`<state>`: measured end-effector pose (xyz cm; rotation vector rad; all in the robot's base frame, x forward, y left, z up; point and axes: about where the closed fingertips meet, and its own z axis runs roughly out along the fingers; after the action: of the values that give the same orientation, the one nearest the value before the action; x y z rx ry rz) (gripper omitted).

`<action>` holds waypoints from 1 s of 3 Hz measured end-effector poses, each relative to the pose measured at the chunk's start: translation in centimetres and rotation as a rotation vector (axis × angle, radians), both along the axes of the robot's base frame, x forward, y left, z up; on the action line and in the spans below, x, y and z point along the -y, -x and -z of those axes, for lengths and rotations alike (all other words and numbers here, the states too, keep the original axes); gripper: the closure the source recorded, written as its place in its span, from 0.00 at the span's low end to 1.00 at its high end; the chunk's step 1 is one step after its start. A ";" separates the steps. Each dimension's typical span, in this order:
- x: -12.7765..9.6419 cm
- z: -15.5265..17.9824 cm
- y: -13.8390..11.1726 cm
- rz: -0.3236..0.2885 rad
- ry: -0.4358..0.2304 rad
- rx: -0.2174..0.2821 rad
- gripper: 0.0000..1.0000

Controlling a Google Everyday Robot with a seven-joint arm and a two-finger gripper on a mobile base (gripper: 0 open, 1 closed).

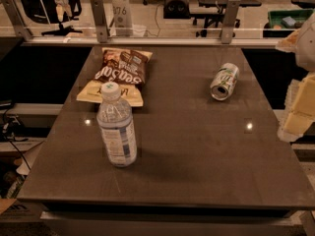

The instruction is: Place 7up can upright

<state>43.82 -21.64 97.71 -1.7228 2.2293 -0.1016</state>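
The 7up can lies on its side on the far right part of the dark table, with one silver end turned toward the camera. Its label is whitish-green. My gripper shows as pale yellowish parts at the right edge of the view, off the table's right side and to the right of and nearer than the can. It touches nothing that I can see.
A clear plastic water bottle with a white cap stands upright at front left. A brown and yellow chip bag lies at the back left. A glass railing with metal posts runs behind the table.
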 end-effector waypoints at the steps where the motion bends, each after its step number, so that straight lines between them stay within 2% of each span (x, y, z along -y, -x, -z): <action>1: 0.0 0.0 0.0 0.000 0.000 0.000 0.00; 2: -0.5 0.4 -1.1 -0.038 -0.005 -0.008 0.00; 3: -1.3 1.7 -3.8 -0.105 -0.009 -0.003 0.00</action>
<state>47.59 -20.29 96.00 -1.8322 2.1336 -0.0643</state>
